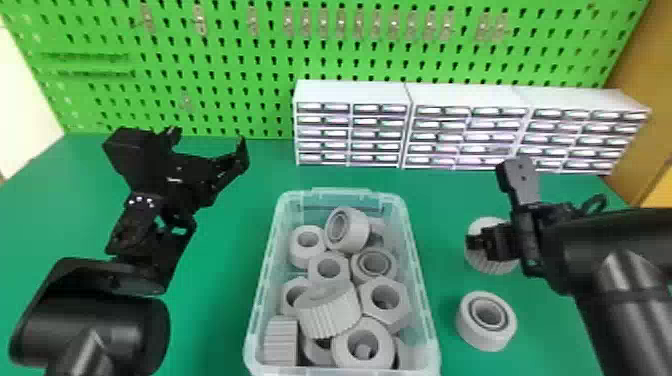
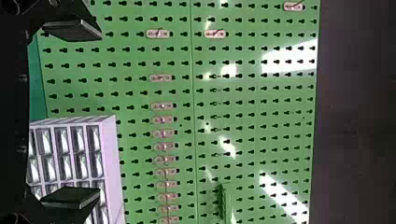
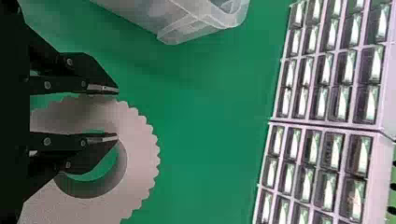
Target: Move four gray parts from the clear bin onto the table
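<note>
My left gripper (image 1: 210, 143) is raised left of the clear bin (image 1: 423, 305), fingers wide apart and empty. In the left wrist view the left gripper (image 2: 95, 114) faces the pegboard. To the bin's right, my right gripper (image 1: 477, 243) is at a ribbed gray ring (image 1: 492, 265), partly covering it. In the right wrist view the right gripper (image 3: 116, 113) is shut on the ribbed ring (image 3: 142, 161), one finger outside its rim and one in its hole. A smooth gray ring (image 1: 487, 320) lies on the table nearer me. Several gray parts (image 1: 330, 307) fill the bin.
White drawer cabinets (image 1: 352, 92) line the back right of the green table (image 1: 220, 280), before a green pegboard (image 1: 225, 65). The bin's right wall (image 3: 205, 23) stands close to the right gripper.
</note>
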Tool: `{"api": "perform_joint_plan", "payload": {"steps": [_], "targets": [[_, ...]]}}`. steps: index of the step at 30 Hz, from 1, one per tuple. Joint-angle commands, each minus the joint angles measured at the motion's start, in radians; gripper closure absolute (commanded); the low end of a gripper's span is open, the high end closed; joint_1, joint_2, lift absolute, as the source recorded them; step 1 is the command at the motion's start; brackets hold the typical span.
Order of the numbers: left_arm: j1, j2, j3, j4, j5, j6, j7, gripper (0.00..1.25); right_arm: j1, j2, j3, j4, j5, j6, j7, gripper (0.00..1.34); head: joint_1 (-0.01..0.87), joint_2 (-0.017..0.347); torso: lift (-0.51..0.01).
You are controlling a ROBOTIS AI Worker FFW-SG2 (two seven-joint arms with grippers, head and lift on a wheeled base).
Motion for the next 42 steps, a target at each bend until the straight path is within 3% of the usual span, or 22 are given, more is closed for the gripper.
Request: {"api": "perform_joint_plan", "payload": {"steps": [1, 14, 42], "targets": [[0.0, 0.0, -0.002, 0.0, 0.0, 0.0, 0.0, 0.11, 0.002, 0.006, -0.004, 0.043, -0.001, -0.031, 0.01, 0.97, 0.678, 0.034, -0.05], [0.0, 0.0, -0.002, 0.0, 0.0, 0.0, 0.0, 0.11, 0.006, 0.015, -0.009, 0.134, 0.001, -0.088, 0.027, 0.97, 0.678, 0.034, -0.05], [-0.003, 0.0, -0.002, 0.0, -0.002, 0.0, 0.0, 0.11, 0.026, 0.029, -0.03, 0.196, 0.048, -0.139, 0.027, 0.97, 0.678, 0.034, -0.05]]}}
